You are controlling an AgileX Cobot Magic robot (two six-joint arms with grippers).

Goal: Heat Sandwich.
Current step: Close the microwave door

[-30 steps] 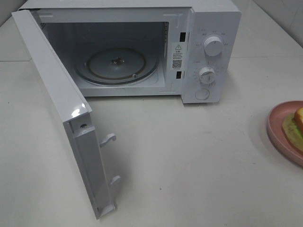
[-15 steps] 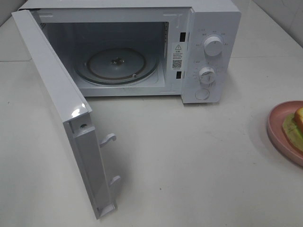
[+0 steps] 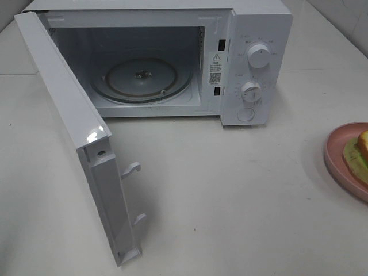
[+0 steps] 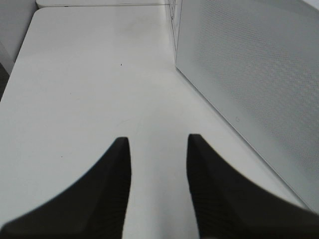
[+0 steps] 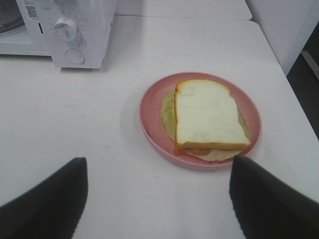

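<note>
The sandwich (image 5: 207,117), pale bread over green and orange layers, lies on a round pink plate (image 5: 149,119). In the exterior high view only its edge (image 3: 363,144) shows on the plate (image 3: 339,155) at the far right. My right gripper (image 5: 158,162) hovers open just short of the plate, fingers spread wider than it. The white microwave (image 3: 253,69) stands with its door (image 3: 75,132) swung out to the left and its glass turntable (image 3: 141,77) bare. My left gripper (image 4: 158,144) is over bare table beside the door's outer face (image 4: 249,74), its fingers a narrow gap apart with nothing between them.
The microwave's control panel with two knobs (image 3: 259,56) faces the front on its right side. The open door juts far out over the left half of the white table (image 3: 230,190). The plate sits near the table's right edge.
</note>
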